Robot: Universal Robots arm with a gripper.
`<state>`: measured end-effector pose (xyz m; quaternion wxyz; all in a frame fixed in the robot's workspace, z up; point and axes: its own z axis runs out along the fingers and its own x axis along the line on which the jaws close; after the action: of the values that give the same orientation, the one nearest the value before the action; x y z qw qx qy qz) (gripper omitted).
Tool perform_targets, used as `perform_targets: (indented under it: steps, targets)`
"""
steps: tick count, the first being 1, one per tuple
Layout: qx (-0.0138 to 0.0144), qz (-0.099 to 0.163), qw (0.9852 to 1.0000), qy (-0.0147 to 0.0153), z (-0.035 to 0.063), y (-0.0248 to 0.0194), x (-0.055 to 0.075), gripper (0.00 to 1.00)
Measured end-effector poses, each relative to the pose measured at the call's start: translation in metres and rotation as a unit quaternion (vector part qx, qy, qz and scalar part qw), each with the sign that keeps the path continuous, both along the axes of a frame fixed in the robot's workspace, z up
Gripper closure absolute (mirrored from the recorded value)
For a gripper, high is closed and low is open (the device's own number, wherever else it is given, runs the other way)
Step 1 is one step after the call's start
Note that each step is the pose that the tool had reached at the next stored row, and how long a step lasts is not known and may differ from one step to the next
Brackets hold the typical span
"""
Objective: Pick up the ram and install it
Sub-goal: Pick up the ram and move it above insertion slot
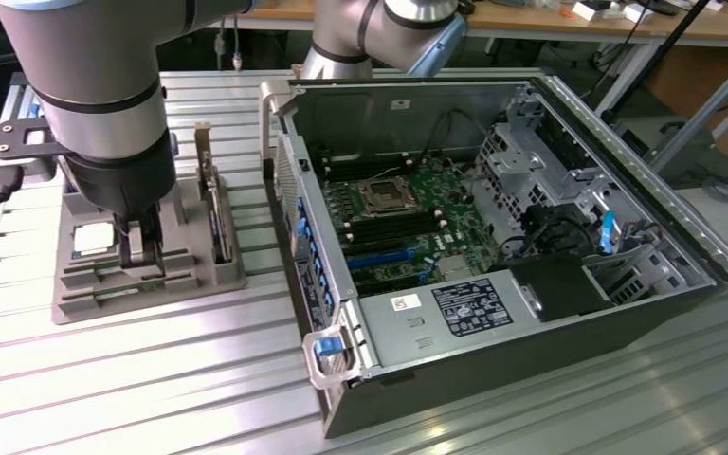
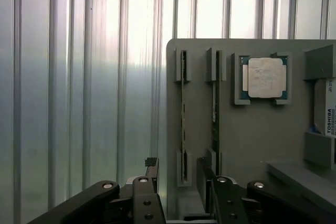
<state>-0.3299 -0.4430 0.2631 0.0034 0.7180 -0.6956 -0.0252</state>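
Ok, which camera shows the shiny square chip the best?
The wrist view. There the square chip lies face up in its pocket of the grey tray, with nothing covering it. In the exterior view the chip is just a small pale patch on the tray, close beside the robot arm.

Two ram sticks [image 2: 184, 114] [image 2: 215, 124], one processor [image 2: 265, 77], one computer case [image 1: 503, 365].

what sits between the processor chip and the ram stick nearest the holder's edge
A second ram stick, standing on edge, lies between the edge ram stick and the processor chip on the gray holder; the wrist view shows this.
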Motion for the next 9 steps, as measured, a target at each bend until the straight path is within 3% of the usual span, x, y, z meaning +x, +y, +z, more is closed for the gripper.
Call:
perform_targets:
  steps: [9]
  targets:
    - [0.0, 0.0, 1.0, 0.0, -0.0088, 0.0004, -0.0008, 0.58]
